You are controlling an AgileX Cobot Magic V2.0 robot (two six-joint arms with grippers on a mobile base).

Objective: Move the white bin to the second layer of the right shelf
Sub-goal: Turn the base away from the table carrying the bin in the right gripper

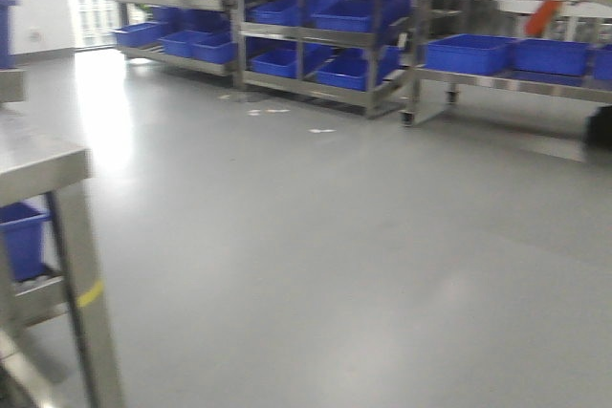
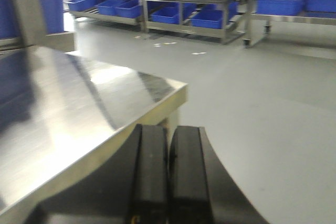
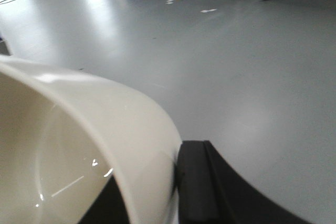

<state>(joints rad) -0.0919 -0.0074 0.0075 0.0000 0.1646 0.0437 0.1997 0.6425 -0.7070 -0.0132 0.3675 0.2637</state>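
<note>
The white bin (image 3: 105, 114) fills the 9 o'clock half of the right wrist view, tilted so that its smooth, glossy inside shows below the thick rounded rim. The right gripper (image 3: 149, 192) is clamped on the bin's wall at 6 o'clock. One black finger (image 3: 195, 182) presses the outside of the wall just under the rim, and a dark shape on the inner side seems to be the other. The bin hangs above the grey floor (image 3: 236, 77), with nothing under it. In the left wrist view the left gripper (image 2: 168, 182) sits at 6 o'clock, clenched, its two black fingers pressed flat together with nothing between them. It hovers just off the corner of a shiny steel bench (image 2: 79, 103) that spreads from 9 o'clock towards the centre. The front view is blurred. It shows the same bench at 9 o'clock with a blue crate (image 1: 19, 236) on its lower level at 8 o'clock. Steel racks (image 1: 316, 45) loaded with blue crates (image 1: 354, 11) stand across the far side from 11 to 2 o'clock, well apart from the bench. A few white scraps (image 1: 322, 130) lie on the floor in front of the racks at 12 o'clock.
</note>
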